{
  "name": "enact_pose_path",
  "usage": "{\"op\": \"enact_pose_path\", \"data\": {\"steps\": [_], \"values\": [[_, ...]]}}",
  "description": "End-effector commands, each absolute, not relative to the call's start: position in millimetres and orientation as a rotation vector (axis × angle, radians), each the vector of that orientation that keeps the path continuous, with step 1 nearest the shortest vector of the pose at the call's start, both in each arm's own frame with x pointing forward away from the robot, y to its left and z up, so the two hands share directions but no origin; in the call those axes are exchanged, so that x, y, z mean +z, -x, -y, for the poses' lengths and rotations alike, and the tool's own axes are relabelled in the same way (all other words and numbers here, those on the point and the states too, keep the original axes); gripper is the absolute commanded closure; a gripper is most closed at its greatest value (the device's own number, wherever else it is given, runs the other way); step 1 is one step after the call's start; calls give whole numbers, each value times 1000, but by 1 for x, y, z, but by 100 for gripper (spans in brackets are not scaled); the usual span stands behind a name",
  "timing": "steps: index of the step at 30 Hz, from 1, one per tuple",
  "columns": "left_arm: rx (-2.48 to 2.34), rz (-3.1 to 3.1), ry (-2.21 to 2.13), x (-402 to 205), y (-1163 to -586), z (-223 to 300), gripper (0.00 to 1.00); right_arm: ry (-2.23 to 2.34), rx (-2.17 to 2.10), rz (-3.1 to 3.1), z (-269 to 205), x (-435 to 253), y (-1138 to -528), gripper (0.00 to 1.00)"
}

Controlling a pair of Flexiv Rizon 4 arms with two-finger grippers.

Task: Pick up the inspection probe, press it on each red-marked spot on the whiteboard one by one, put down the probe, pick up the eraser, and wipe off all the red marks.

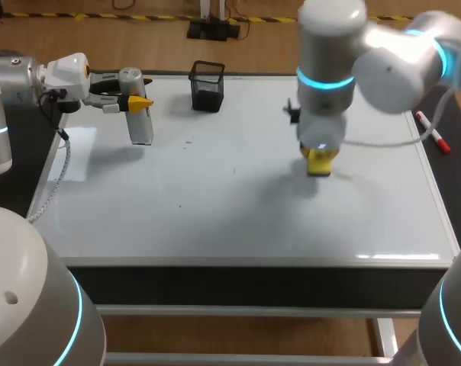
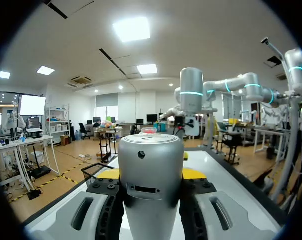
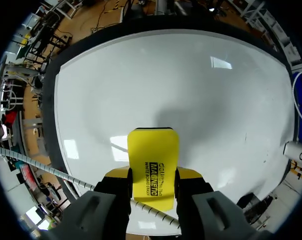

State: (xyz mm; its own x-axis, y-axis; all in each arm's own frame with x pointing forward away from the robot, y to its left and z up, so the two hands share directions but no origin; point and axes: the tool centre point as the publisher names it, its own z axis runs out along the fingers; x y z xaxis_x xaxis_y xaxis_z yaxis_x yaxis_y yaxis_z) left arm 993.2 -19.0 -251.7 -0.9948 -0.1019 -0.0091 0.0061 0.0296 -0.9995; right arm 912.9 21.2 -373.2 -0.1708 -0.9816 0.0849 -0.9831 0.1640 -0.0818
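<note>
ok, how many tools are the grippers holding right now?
2. The silver cylindrical inspection probe is in the left gripper near the whiteboard's far left corner. The yellow block eraser is in the right gripper over the whiteboard, right of middle.

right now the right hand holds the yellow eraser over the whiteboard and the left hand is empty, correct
Not quite. The left hand is not empty: it is shut on the silver inspection probe, as the left wrist view shows. The rest stands: the right hand holds the yellow eraser over the whiteboard.
</note>
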Motion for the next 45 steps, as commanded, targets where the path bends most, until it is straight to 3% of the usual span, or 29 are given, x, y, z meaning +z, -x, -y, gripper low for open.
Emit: {"op": "enact_pose_path", "data": {"steps": [1,18,34,45], "values": [[-2133,-2197,101,-251,-993,19,100,-2015,160,2388,-10,-355,-918,100],[-2133,-2197,101,-251,-993,19,100,-2015,160,2388,-10,-355,-918,100],[-2133,-2197,101,-251,-993,19,100,-2091,189,2307,-50,-372,-1067,100],[-2133,-2197,101,-251,-993,19,100,-2090,173,2284,-65,-386,-1122,100]]}}
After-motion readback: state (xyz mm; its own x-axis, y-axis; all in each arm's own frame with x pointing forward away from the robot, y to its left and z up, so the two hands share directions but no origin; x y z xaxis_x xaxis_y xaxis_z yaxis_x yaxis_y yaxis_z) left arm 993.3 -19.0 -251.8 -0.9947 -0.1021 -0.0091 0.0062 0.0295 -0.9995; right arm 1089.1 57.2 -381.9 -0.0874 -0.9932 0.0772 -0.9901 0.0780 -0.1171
